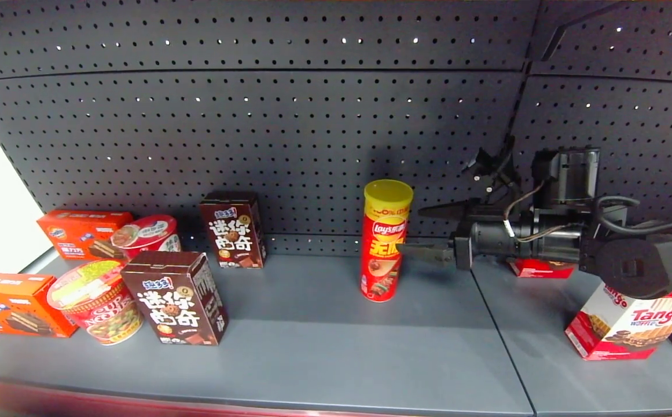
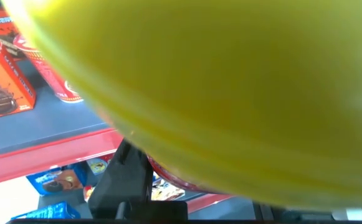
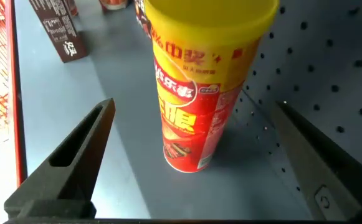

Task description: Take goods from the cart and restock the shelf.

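Chips can (image 1: 386, 243): red tube with a yellow lid, standing upright on the grey shelf (image 1: 336, 353). It is at the centre of the head view, close to the pegboard back wall (image 1: 254, 127).
Right pincer (image 1: 414, 230): comes in from the right of the head view, level with the can's middle. It is spread wide with one finger on either side of the can and grips nothing. The right wrist view shows a gap on both sides of the tube.
Left pincer (image 2: 134, 186): only a dark part shows at the lower middle of the left wrist view, but it is partly closed on something.
Yellow rounded surface (image 2: 230, 87): sits right against the left wrist camera, across most of that frame.
Left of frame: two brown boxes (image 1: 176, 298) (image 1: 232, 230), two noodle cups (image 1: 97, 301) (image 1: 146, 234) and two orange boxes (image 1: 10, 303) (image 1: 81, 231), in front and back rows.
Right of frame: a wafer box (image 1: 631, 324) stands at the lower right. A small red box (image 1: 541, 268) lies behind the arm.
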Controlling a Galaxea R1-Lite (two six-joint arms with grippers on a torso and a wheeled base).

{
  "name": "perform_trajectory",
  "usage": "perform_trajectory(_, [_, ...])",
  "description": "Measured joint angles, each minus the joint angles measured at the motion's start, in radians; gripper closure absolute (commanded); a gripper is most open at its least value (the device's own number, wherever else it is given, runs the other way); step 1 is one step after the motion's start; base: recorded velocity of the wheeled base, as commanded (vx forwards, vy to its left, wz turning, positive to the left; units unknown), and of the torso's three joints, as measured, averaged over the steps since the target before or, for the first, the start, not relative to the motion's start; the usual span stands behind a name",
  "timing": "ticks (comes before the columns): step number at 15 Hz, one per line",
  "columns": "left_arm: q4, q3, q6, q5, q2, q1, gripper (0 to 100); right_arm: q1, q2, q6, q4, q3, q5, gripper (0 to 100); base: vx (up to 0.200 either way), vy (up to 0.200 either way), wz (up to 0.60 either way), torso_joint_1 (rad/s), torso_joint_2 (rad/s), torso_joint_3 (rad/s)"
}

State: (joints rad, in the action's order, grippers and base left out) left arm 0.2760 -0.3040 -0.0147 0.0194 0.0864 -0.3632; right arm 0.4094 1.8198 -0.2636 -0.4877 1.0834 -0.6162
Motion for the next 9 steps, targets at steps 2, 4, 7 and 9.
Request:
perform_trajectory(2, [-0.001,-0.004,0.000,0.000,0.011,0.000,100,0.005,0.004,0.000,0.000,-0.007,0.004,0,0.000,0.000,0.00,0.000,0.00,0.000])
perform_trajectory(4, [0.000,-0.005,0.000,-0.002,0.016,0.001,100,0.006,0.008,0.000,0.000,-0.009,0.004,0,0.000,0.000,0.00,0.000,0.00,0.000])
perform_trajectory(7, [0.002,-0.020,-0.001,-0.006,0.035,0.007,100,0.000,0.019,0.000,-0.003,-0.008,0.001,0,0.000,0.000,0.00,0.000,0.00,0.000])
perform_trajectory(9, [0.003,-0.032,-0.006,-0.006,0.060,0.009,100,-0.002,0.037,0.000,-0.028,-0.005,-0.005,0,0.000,0.000,0.00,0.000,0.00,0.000])
